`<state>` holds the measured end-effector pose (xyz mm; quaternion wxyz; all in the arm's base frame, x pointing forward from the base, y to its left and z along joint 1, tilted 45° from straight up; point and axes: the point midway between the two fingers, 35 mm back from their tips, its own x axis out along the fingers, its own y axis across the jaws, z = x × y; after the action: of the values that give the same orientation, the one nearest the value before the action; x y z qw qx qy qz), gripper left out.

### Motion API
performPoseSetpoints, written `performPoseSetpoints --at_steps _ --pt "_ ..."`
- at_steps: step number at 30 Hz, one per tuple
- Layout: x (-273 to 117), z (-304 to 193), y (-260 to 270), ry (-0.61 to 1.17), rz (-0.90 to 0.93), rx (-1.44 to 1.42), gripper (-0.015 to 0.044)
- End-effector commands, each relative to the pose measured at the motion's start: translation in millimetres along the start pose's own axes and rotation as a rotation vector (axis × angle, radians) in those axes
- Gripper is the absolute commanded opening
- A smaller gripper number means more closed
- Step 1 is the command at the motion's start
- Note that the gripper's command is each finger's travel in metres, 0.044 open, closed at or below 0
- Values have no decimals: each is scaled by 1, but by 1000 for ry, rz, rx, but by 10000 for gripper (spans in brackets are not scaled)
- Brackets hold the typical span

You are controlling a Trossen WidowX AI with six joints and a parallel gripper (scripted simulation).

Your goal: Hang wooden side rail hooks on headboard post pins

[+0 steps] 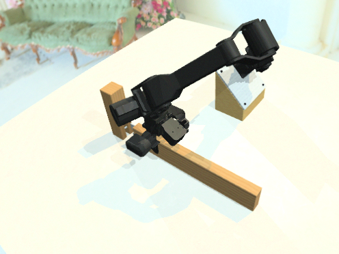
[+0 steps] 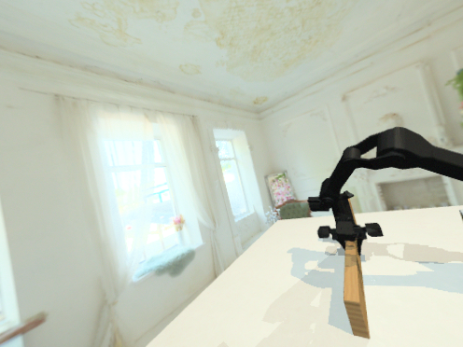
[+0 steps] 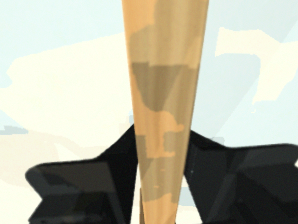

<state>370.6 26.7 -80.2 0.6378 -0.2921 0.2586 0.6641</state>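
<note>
Tabletop (image 1: 290,164) (image 2: 224,298): very bright, washed toward cream, with pale bluish shadows in overlapping patches
Arm (image 1: 201,66) (image 2: 411,151): dark, shading nearly lost in black
Windows (image 2: 137,182) (image 2: 233,179): glaring, panes almost bleached out
Sofa (image 1: 68,31): softly blurred
Ceiling (image 2: 210,37): slanted, soft in detail
Rail (image 1: 208,168) (image 2: 354,280) (image 3: 165,85): hard-edged shadow patches across its top in the wrist view

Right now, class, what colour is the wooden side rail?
Light orange-brown, with darker brown grain along its side; it shows best in the top view.
</note>
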Motion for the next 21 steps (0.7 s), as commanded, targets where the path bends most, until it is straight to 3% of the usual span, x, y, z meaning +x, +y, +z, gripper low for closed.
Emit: performPoseSetpoints --at_steps 1,21 --pt "0 0 0 0 0 0 0" --pt "-3 0 0 -1 -8 -9 0"
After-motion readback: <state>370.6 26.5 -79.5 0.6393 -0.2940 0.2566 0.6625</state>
